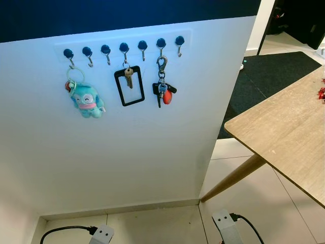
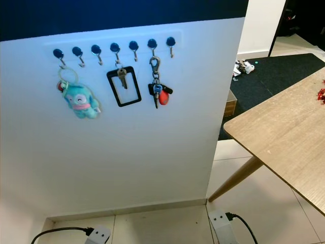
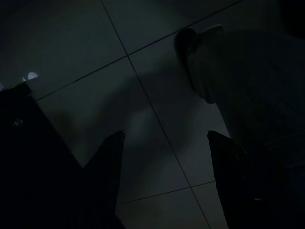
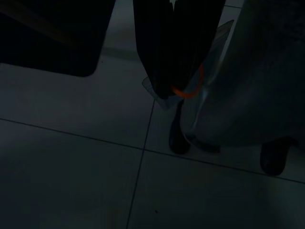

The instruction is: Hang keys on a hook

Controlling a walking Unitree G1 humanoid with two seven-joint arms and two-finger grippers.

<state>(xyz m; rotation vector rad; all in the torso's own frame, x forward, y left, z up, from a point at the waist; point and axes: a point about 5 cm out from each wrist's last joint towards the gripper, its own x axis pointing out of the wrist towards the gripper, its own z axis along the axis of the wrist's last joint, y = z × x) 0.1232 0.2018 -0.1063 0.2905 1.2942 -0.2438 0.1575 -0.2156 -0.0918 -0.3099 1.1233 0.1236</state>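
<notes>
3 key sets (image 1: 163, 93) hang; right end effector (image 4: 174, 88) pinches orange ring (image 4: 190, 90)

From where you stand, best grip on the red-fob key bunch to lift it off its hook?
Probably pinch the silver clasp at the top of the key bunch, coming from the front, then lift: the hook curls upward and the keys dangle loose. The right end effector pinches an orange ring; use the left end effector.
</notes>
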